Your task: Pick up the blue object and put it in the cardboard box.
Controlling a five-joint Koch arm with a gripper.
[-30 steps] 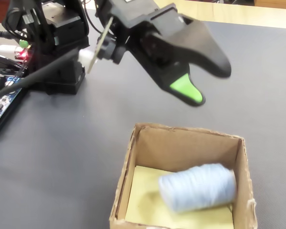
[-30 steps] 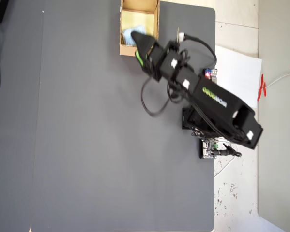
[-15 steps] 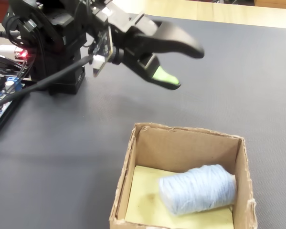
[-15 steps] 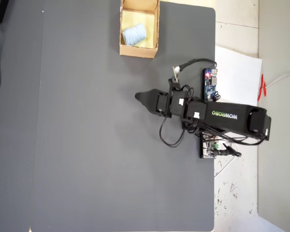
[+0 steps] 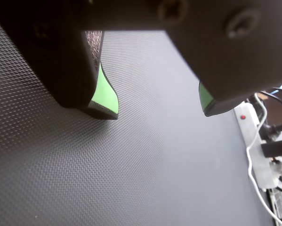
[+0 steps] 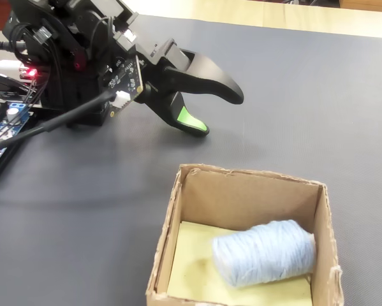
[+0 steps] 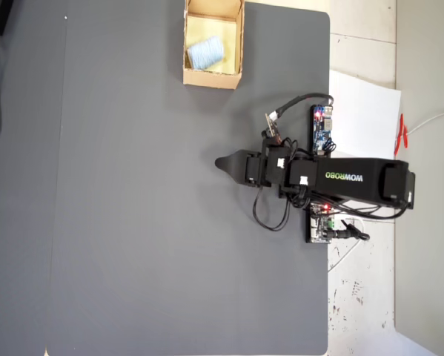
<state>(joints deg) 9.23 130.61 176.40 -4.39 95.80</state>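
Over by the far end of the table (image 7: 133, 222), the blue object (image 6: 265, 252) is already lying on its side inside the cardboard box (image 6: 171, 217), resting on the pale yellow floor of it and sitting toward the right wall as the fixed view shows it. Overhead view backs that up, blue object in the box, nothing else in there.

So the drop looks done, judging from how things lie. The tool (image 6: 219, 113) is well clear of the box, hanging low over the bare dark mat, and its jaws stand apart with nothing between them. Wrist view shows the same thing: two green-padded tips with a clear gap and only mat texture underneath.

Best guess is the arm is at the wrap-up step. Next move probably just calls for parking the arm near its base, keeping the cables (image 7: 270, 215) from snagging. No regrasp needed unless the box gets bumped.
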